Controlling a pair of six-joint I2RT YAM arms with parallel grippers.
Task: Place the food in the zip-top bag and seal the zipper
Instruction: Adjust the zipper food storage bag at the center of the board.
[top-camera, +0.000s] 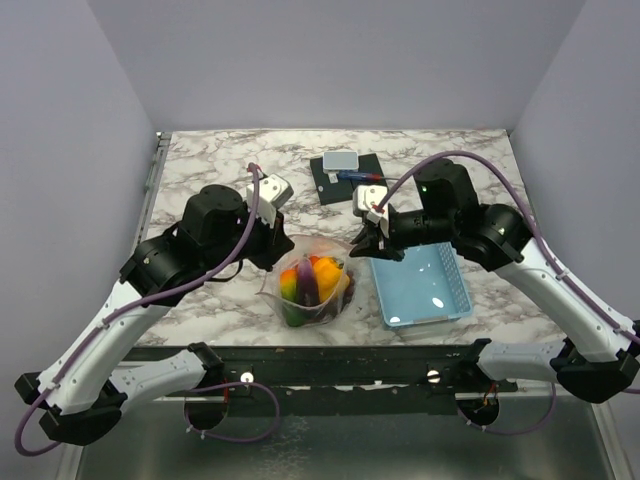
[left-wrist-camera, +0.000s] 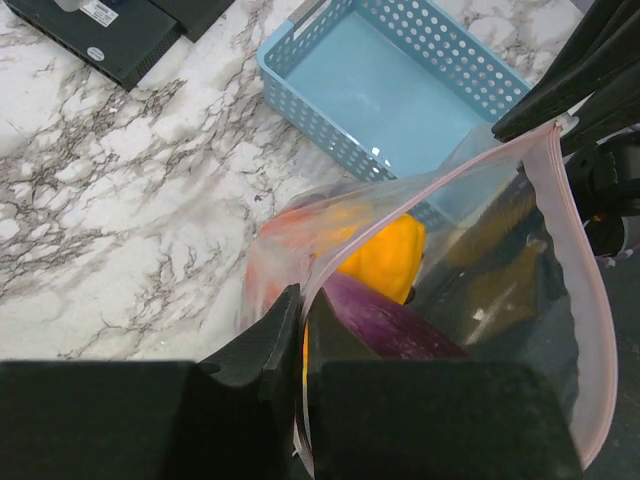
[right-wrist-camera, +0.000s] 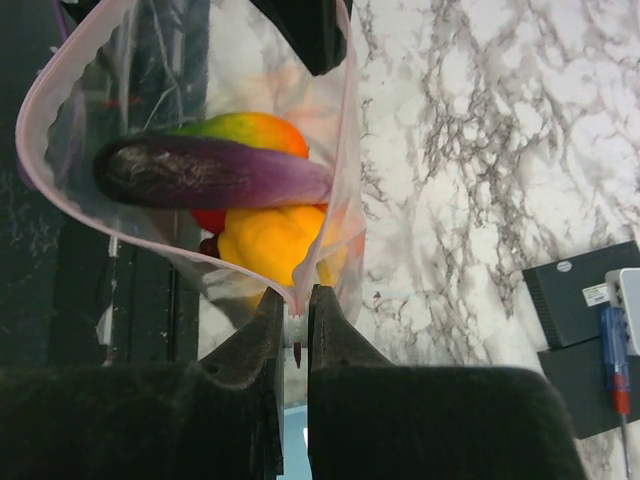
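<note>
The zip-top bag (top-camera: 303, 300) gapes between my left claw (left-wrist-camera: 303, 305) and right claw (right-wrist-camera: 297, 305), both clamped tight on its zipper (left-wrist-camera: 575, 255); uneven pulling could slip it free, spilling the food (right-wrist-camera: 270, 245).

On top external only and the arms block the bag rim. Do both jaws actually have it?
Observer: Yes on the left. In the left wrist view, the left jaws are shut on the zipper at the zip-top bag rim.
Operator: Right side?
Observer: In the right wrist view, the right jaws are pinched on the strip's other end.
Operator: Mouth sealed?
Observer: No. The strip stands in a wide open loop, with the food showing through it.
</note>
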